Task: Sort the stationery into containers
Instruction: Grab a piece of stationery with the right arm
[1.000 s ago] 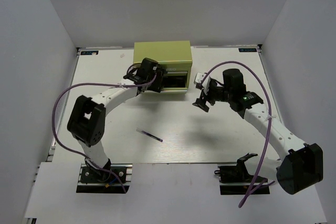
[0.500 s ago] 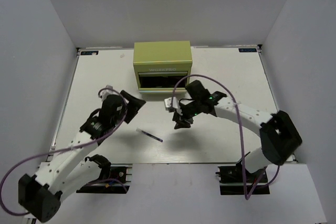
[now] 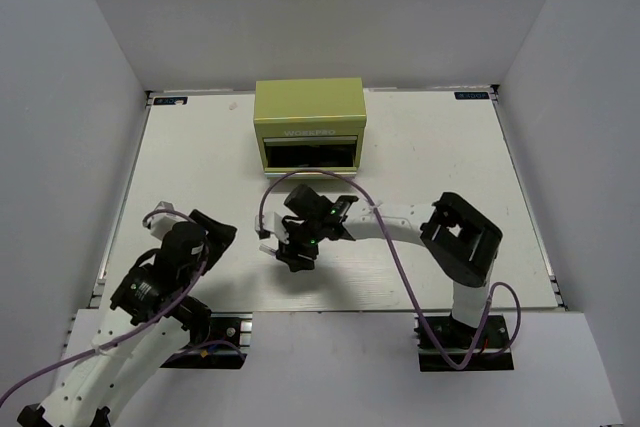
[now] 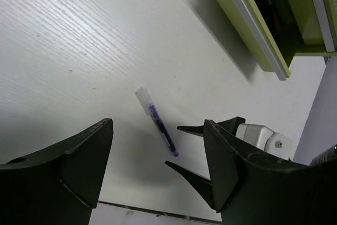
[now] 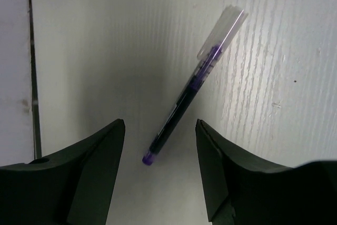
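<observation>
L gripper hangs above the worktop nr the near-left corner, well apart from the other things. Its jaws stand wide open w/ nothing btw. them. In the L wrist view, only bare board and the pen further off show in the gap.

More to the right, the purple pen lies flat on the worktop, close to the near edge and a bit left of the middle. It is slanted to the edges and has a clear cap on one end. R gripper is directly over it, w/ one finger on each side of the pen. The jaws are open and do not touch it, so nothing is gripped. In the top view this gripper hides most of the pen.

The olive-green tool chest stands at the middle of the far edge, well apart from the pen. One drawer w/ a pale front is pulled out toward the near edge. Its inside is too dark to tell the contents.
</observation>
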`<state>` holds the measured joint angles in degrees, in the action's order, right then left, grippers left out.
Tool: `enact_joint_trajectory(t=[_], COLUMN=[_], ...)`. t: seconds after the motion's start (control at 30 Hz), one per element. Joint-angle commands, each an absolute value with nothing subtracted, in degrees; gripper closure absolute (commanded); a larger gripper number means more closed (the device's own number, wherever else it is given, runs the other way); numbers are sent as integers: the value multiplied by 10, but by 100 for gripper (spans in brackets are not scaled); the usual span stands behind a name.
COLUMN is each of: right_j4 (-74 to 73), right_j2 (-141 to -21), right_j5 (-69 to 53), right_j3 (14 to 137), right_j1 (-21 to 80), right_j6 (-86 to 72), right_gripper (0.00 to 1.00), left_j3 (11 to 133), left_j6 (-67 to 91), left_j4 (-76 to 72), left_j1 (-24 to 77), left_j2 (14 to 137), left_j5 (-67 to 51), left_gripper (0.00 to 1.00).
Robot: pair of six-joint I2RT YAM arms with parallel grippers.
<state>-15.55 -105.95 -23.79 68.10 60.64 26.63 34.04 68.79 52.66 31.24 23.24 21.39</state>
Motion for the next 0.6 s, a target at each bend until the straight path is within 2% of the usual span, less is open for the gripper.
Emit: enact_joint_trajectory(t=[0.0,0.17,0.33,0.47,0.5,0.57], right_j4=[-98,-73,-70,-70,-70,-79], right_j2=[-1072,-1098,-1117,-1113,-1110,-1104], right_j5=[-164,-99,-77,-69,-69,-69], right_j3=[707,706,699,681,676,664], right_j1=[632,655,657,652,652,650], right_j6=[199,171,167,163,163,170], right_gripper=[38,38,47,59,68,77], left_j3=[374,388,393,393,393,393], left_j6=[701,713,718,724,724,730], left_j4=[598,627,635,640,640,640], left_j1=[313,313,313,313,313,313], left_j2=[220,207,195,195,195,195], left_j5=[258,276,282,295,295,302], left_gripper=[21,21,21,21,21,21])
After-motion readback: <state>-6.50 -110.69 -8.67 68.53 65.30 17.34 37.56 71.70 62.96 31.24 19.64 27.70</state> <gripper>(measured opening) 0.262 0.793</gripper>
